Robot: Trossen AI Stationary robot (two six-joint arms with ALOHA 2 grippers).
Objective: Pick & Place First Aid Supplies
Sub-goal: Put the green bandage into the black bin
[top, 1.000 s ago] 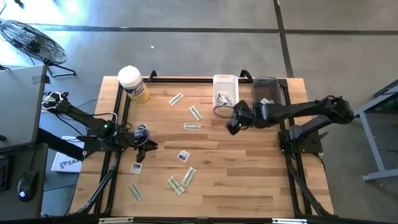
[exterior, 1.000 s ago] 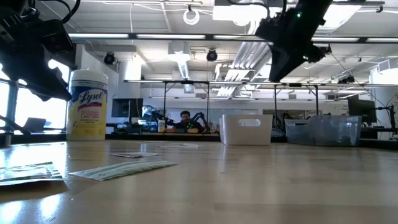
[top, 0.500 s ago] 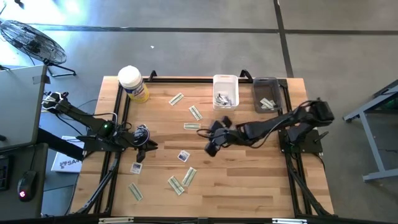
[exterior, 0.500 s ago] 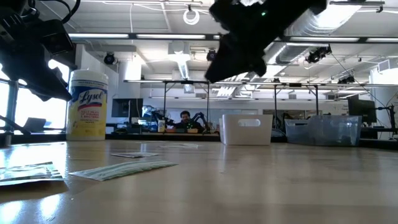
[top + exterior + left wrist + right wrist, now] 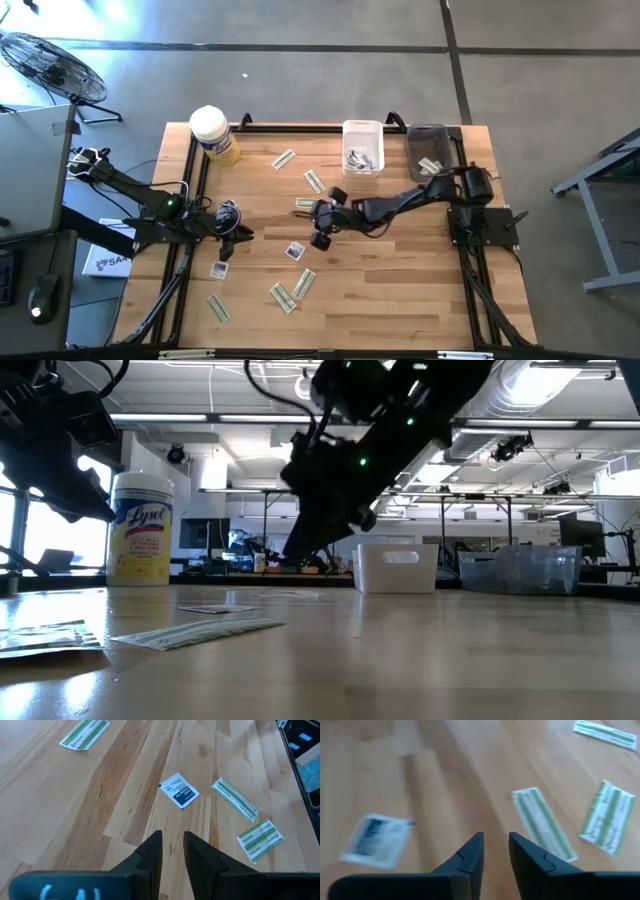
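While your left gripper (image 5: 226, 252) hangs low near the table's left edge, its fingers (image 5: 150, 851) stand a narrow slit apart with nothing between them. A square packet (image 5: 179, 790) lies just ahead of it, and two green strips (image 5: 235, 799) lie beside that, all loose on the wood.

Move to the middle and you find your right gripper (image 5: 320, 240) stretched across the table, empty, its fingers (image 5: 472, 854) slightly parted; whether they are spreading further you cannot tell from here. It hovers near a green strip, with more strips (image 5: 304, 283) just past it.

On the right, the white bin (image 5: 363, 131) and the clear bin (image 5: 428, 133) at the far edge each hold a few packets.

So you are on the reach for a pick, probably that green strip. Next you need wider fingers, then a descent straight down until the tips straddle the strip flat on the boards. It is thin, so a shallow pinch may slide off.
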